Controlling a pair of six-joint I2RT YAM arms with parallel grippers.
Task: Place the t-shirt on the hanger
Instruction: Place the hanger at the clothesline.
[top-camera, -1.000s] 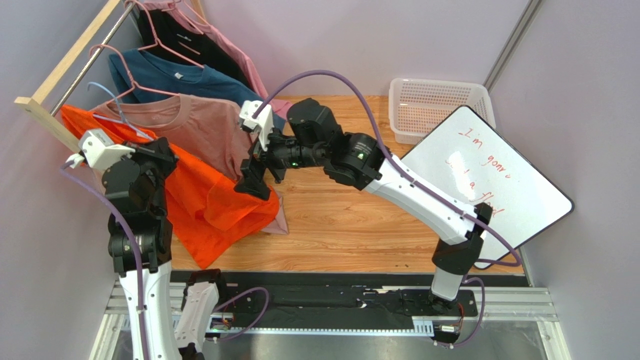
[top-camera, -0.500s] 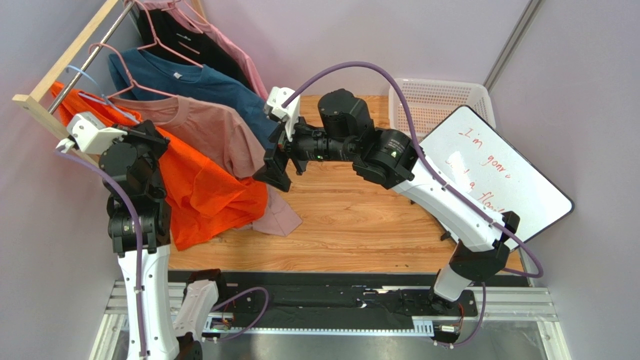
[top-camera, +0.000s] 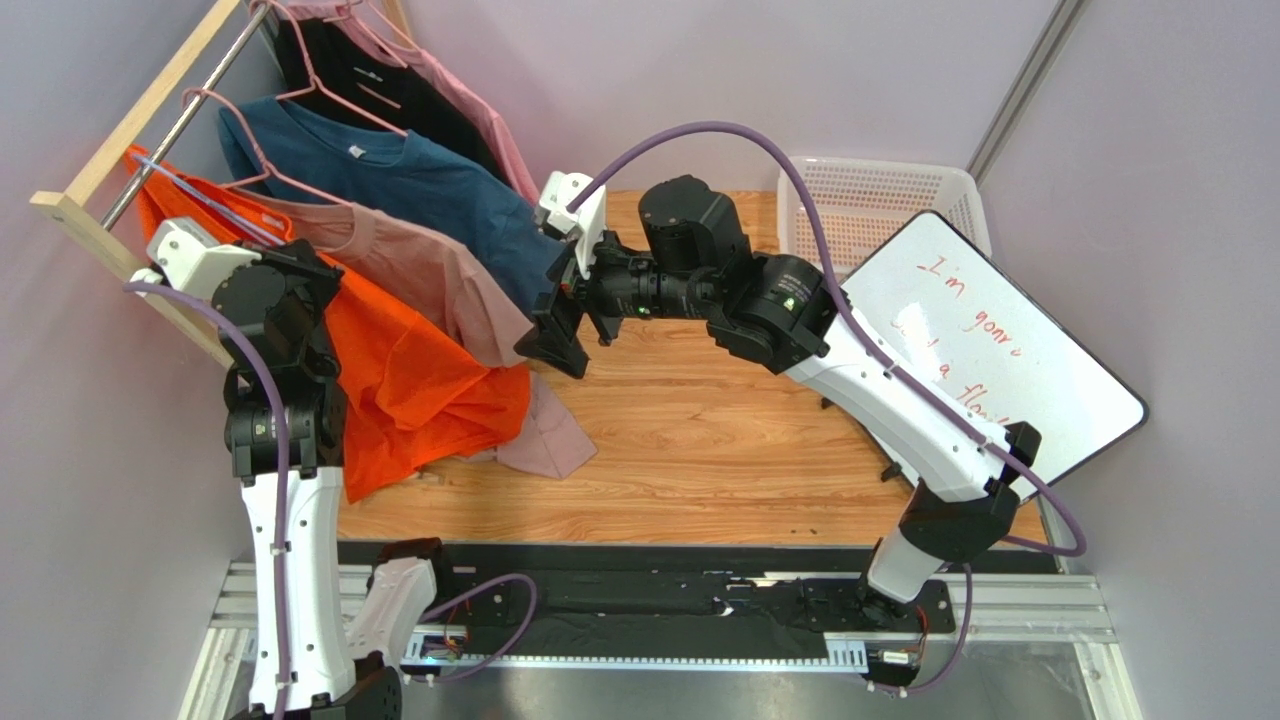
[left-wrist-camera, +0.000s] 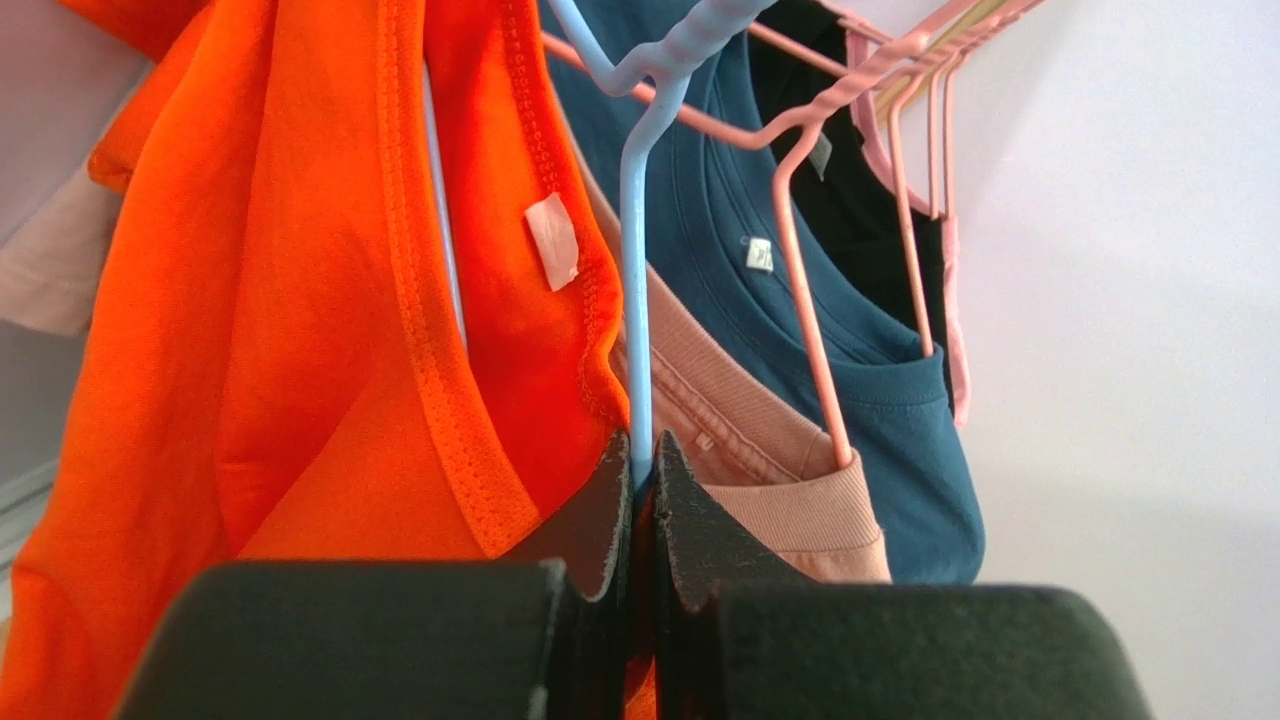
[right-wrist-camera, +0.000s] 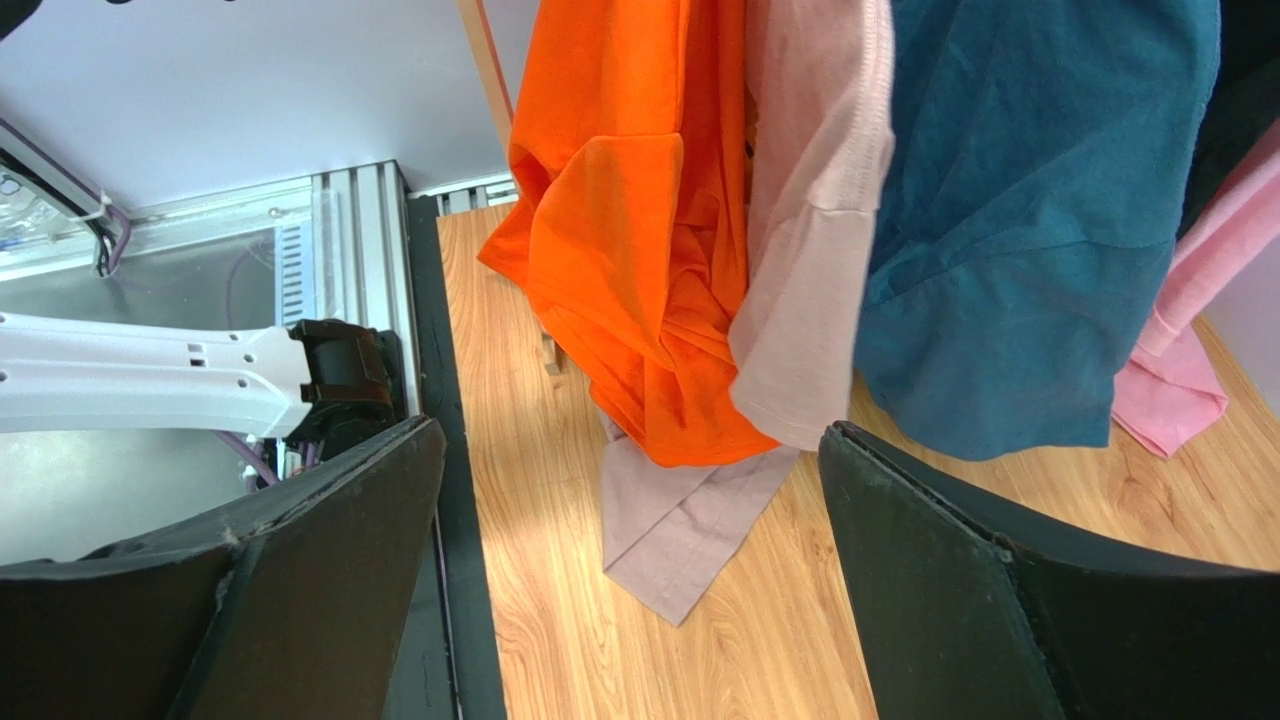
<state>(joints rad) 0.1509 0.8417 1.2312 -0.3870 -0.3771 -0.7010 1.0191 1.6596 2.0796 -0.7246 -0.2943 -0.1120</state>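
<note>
The bright orange t-shirt (top-camera: 406, 375) hangs on the light-blue wire hanger (top-camera: 193, 186) at the left, next to the wooden rail. In the left wrist view its neckline with the white label (left-wrist-camera: 552, 240) drapes over the hanger (left-wrist-camera: 643, 300). My left gripper (left-wrist-camera: 643, 465) is shut on the hanger's blue wire just below the neck; from above it sits at the shirt's shoulder (top-camera: 248, 273). My right gripper (top-camera: 553, 338) is open and empty, above the table to the right of the shirts. Its view shows the orange t-shirt (right-wrist-camera: 646, 225) hanging ahead between its fingers (right-wrist-camera: 962, 600).
A dusty-pink shirt (top-camera: 436, 263) and a dark teal shirt (top-camera: 406, 165) hang on pink hangers (left-wrist-camera: 804, 270) from the rail (top-camera: 135, 120). The pink shirt's hem (right-wrist-camera: 691, 518) rests on the wooden table (top-camera: 721, 435). A white basket (top-camera: 879, 210) and a whiteboard (top-camera: 977, 353) stand at the right.
My left gripper has carried the hanger and orange shirt a little toward the rail. My right gripper has moved a little to the right and stands open.
</note>
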